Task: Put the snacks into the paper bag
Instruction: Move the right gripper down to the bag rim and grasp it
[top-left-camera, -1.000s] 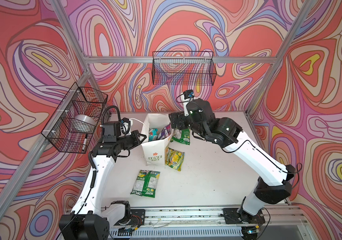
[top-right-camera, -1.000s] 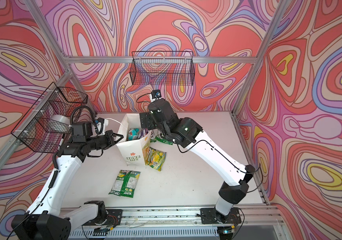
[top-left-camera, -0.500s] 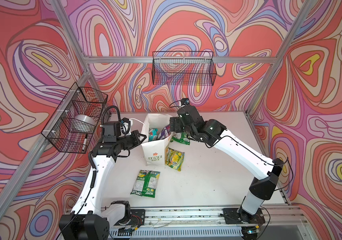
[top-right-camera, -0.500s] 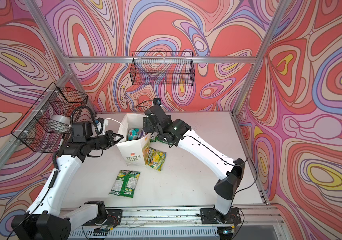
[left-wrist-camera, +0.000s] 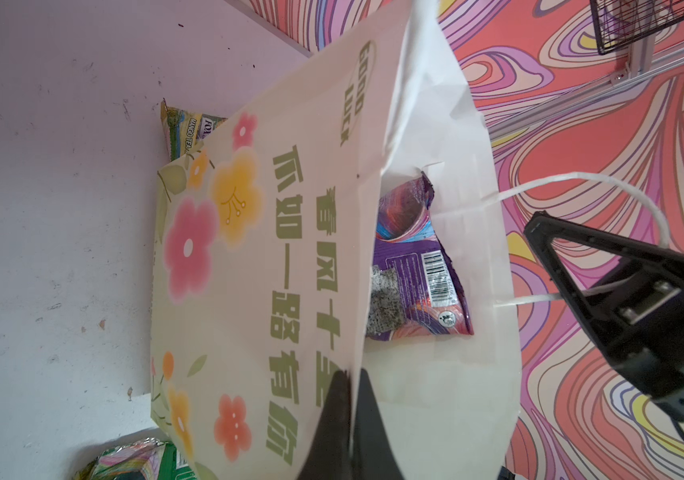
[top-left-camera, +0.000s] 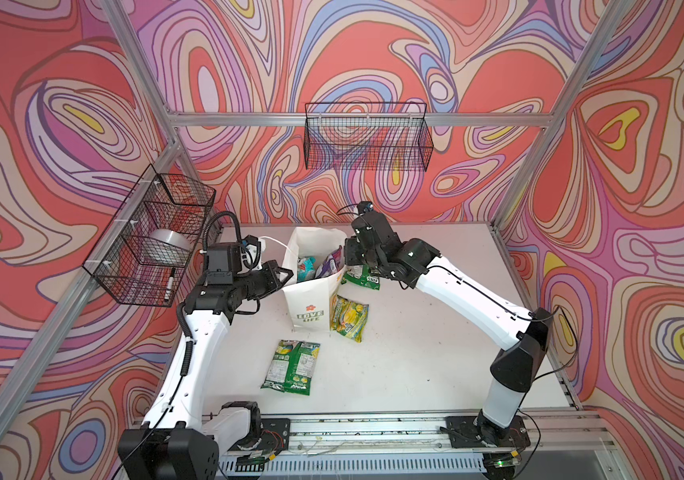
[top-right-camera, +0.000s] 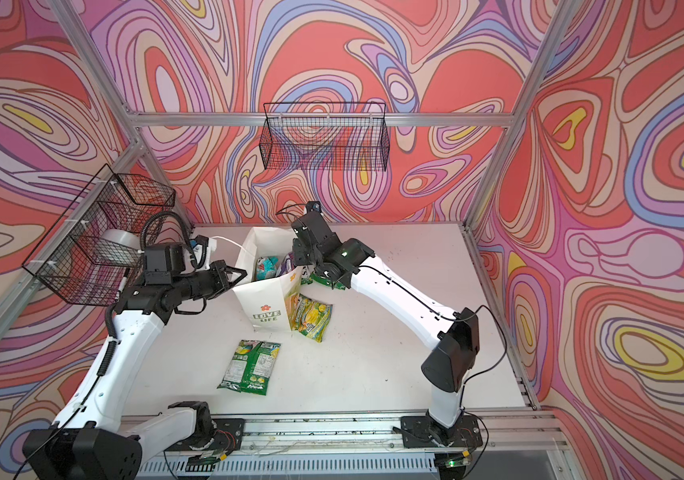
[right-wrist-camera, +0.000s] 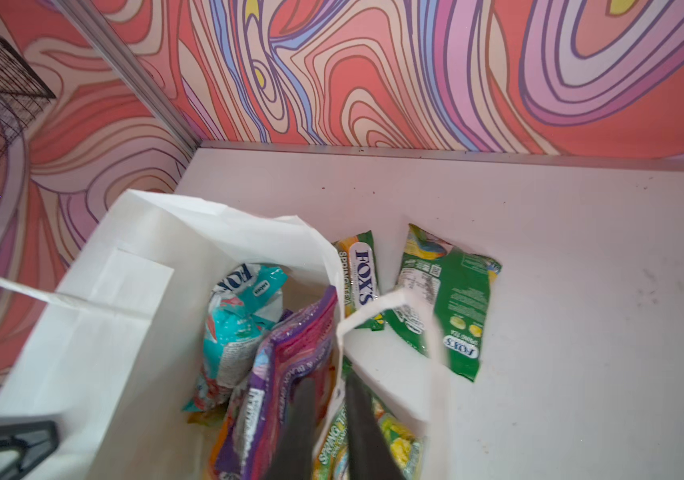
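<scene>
The left jaws and right jaws pinch opposite rims of the paper bag [top-left-camera: 309, 299]. Green FOX'S packets [right-wrist-camera: 448, 303] lie just outside on the worktop [top-left-camera: 415, 353].

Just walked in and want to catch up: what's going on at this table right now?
Both arms are gripping the paper bag by its rim, on opposite sides. The left tool is pinched on one wall and the right tool on the other. A teal packet and a purple packet are already inside. A green packet and a yellow-green packet, among others, lie on the table, not yet packed.
</scene>
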